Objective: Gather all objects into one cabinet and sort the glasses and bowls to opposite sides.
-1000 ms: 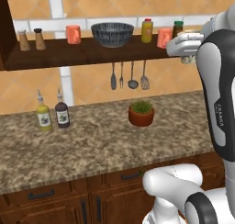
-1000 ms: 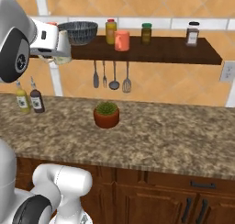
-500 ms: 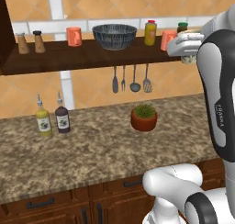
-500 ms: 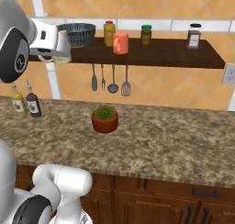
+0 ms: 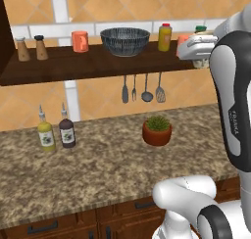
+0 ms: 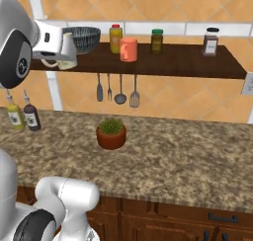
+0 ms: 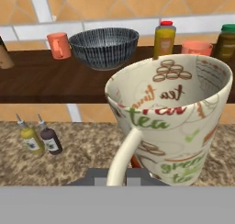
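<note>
My gripper (image 5: 197, 51) is shut on a cream beige cup (image 7: 174, 122) printed with "tea" words; its handle points toward the hand. It hangs level with the right part of the dark wooden shelf cabinet (image 5: 98, 64), in front of it. On the shelf stands the wide dark grey ribbed bowl (image 5: 125, 40), with a coral-orange cup (image 5: 80, 41) to its left. A second coral-orange cup (image 6: 128, 50) sits right of the bowl, beyond a yellow jar (image 6: 116, 38). The held cup (image 6: 66, 47) covers my fingertips.
Two brown shakers (image 5: 30, 48) stand at the shelf's left end, a green jar (image 6: 156, 41) and a dark jar (image 6: 211, 41) toward its right. Utensils (image 5: 146, 88) hang under the shelf. On the granite counter (image 5: 98, 169) are two bottles (image 5: 56, 133) and a potted plant (image 5: 157, 131).
The shelf and counter have grown slightly larger and lower in both base views, so my base has rolled closer. My gripper stays shut on the cup at the same height.
</note>
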Robot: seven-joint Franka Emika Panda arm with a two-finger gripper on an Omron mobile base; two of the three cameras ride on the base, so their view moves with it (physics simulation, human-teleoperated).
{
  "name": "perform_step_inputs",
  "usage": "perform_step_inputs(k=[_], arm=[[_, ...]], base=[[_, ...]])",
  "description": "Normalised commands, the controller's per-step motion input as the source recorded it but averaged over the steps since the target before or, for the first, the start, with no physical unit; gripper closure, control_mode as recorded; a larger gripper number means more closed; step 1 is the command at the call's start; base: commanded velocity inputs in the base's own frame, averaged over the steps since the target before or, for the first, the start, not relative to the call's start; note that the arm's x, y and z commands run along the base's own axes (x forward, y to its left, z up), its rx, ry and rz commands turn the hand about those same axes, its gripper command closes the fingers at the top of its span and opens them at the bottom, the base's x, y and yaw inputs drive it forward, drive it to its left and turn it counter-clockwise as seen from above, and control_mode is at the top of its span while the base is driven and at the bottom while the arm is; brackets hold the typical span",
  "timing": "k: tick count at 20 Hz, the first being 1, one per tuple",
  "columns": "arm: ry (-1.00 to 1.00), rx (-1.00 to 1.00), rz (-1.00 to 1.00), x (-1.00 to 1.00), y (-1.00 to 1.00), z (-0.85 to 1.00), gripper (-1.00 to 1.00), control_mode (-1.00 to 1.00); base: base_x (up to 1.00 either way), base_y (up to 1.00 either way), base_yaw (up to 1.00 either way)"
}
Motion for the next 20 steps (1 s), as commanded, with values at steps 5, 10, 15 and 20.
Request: perform_step_inputs(k=[5,10,15,20], arm=[[0.00,-0.06,0.04,0.10,0.00,0.00,1.00,-1.00],[0.00,-0.07,0.06,0.31,-0.15,0.00,1.00,-1.00],[0.00,0.00,0.00,0.49,0.01,0.00,1.00,-1.00],[0.00,0.06,0.00,0.28,0.47,0.01,1.00,-1.00]], base=[[0.00,0.00,0.00],[0.00,0.00,0.00],[0.00,0.00,0.00],[0.00,0.00,0.00]])
